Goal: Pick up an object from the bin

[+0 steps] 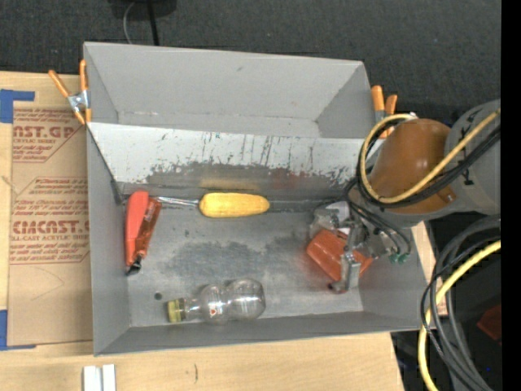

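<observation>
My gripper (340, 249) is low in the bin's right end, under the orange wrist cover. It stands open. One metal finger (351, 270) is at the near side of a small orange-red block (324, 255), the other finger (330, 217) at its far side. The block lies on the bin floor between them. A yellow corn-cob-shaped thing (234, 205) lies by the back wall, left of the gripper. A clear plastic bottle (220, 301) lies on its side near the front wall.
A red-orange handled tool (139, 227) lies along the left wall. The bin's right wall is close beside the gripper. Bare floor stretches across the middle of the bin.
</observation>
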Controlling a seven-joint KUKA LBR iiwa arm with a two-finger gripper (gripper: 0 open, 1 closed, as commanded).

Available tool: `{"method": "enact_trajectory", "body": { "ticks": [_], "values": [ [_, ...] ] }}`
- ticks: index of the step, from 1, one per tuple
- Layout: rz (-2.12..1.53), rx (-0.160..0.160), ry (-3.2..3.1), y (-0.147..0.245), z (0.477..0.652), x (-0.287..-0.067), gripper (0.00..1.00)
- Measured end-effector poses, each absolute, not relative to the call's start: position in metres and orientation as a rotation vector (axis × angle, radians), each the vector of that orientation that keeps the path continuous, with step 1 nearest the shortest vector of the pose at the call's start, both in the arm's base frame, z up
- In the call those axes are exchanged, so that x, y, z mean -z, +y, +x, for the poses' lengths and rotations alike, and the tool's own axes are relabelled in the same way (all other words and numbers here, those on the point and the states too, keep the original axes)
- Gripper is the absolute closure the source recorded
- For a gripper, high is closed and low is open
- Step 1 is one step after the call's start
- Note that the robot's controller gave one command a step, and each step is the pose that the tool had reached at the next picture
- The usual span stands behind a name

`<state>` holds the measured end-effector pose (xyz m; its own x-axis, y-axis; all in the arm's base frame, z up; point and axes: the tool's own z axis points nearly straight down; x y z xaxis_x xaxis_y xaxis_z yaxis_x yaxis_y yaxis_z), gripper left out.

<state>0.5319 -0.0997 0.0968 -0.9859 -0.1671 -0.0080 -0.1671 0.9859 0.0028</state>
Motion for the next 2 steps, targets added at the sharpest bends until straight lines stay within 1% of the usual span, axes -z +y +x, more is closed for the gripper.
{"method": "enact_trajectory", "body": {
  "ticks": [1, 2],
  "values": [
    [0.055, -0.005, 3.143, -0.105, 0.516, -0.086, 0.0],
    [0.455, -0.015, 3.105, -0.131, 0.52, -0.077, 0.0]
  ]
}}
